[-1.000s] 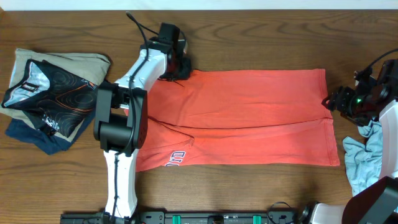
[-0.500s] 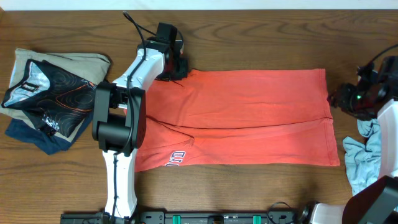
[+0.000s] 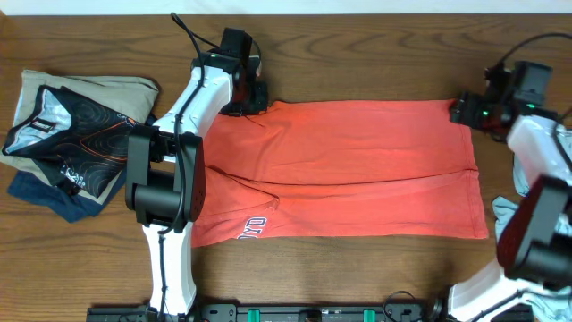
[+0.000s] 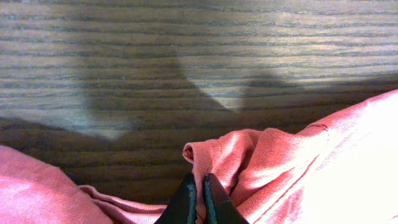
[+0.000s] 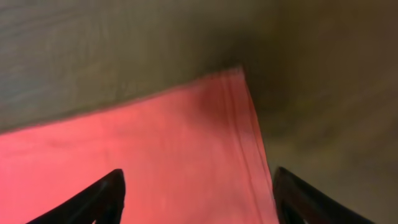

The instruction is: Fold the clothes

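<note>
Coral-red T-shirt (image 3: pixel 349 170): lies flat mid-table (image 3: pixel 357 54), folded lengthwise, lettering (image 3: pixel 254 225) at the near-left edge. Pale grey-blue shirt (image 3: pixel 502 213): crumpled beside its right hem. Left gripper (image 3: pixel 253 97): fingers pinch a bunched fold at the far-left corner, newly closed. Right gripper (image 3: pixel 459 109): fingers spread, now over the far-right corner, having moved from the right hem's middle.

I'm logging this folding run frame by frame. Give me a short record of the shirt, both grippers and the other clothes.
shirt: coral T-shirt spread out on the table
left gripper: shut, pinching a fold of the T-shirt at its far left corner
right gripper: open, over the far right hem corner
other clothes: pile at the table's left end
</note>
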Robot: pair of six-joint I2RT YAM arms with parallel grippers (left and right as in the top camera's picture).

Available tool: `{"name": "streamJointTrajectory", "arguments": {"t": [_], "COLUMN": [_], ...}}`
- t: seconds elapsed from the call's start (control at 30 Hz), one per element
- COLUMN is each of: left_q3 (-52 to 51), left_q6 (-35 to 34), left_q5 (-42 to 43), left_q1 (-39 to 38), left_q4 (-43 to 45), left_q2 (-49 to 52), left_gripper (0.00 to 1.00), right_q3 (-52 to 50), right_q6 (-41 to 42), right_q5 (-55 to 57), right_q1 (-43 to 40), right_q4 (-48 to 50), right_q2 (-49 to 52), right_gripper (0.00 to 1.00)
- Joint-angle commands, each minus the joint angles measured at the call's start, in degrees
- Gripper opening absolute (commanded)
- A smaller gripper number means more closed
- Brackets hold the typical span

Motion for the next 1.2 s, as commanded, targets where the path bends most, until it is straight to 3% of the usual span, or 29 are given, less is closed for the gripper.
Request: {"name": "streamJointTrajectory", "arguments": {"t": [0.0,0.23,0.4,0.47,0.53,0.57,0.6,0.63,0.9,1.17], "left_q3": [0.68,0.66,0.66,0.66,0.66,0.66,0.66,0.68,0.68,0.68], "left_q6": [-0.13,-0.11,-0.11,-0.11,-0.11,-0.11,-0.09,-0.09,-0.37,-2.84], "left_q5": [-0.92,-0.92,-0.92,-0.92,-0.92,-0.94,-0.94,-1.01,-3.32,-6.36], "left_q1": [0.24,0.24,0.24,0.24,0.24,0.24,0.24,0.26,0.31,0.31], "left_q4": [-0.83,-0.85,-0.92,-1.07,-1.25,-1.29,-1.31,-1.31,-3.43,-12.79], "left_q2": [-1.70,-1.70,-1.70,-1.70,-1.70,-1.70,-1.70,-1.70,-5.57,-13.22], "left_gripper": [0.06,0.06,0.06,0.06,0.06,0.06,0.06,0.06,0.06,0.06], "right_q3": [0.04,0.04,0.04,0.04,0.04,0.07,0.11,0.13,0.22,0.22], "right_q6": [-1.36,1.16,2.82,3.89,4.94,5.20,5.18,5.16,5.14,5.14], "right_q5": [3.30,3.39,3.63,3.85,5.14,5.38,5.33,5.35,5.70,5.75], "right_q1": [1.22,1.33,1.90,1.97,1.97,1.95,1.90,1.86,-0.20,-1.05], "right_q4": [5.75,17.25,21.49,21.99,21.84,21.70,21.38,20.72,9.33,-7.69], "right_q2": [4.76,12.39,16.28,16.87,16.92,16.90,16.83,16.79,11.52,-1.20], "right_gripper": [0.75,0.75,0.68,0.57,0.24,0.12,0.03,0.01,0.01,0.01]}}
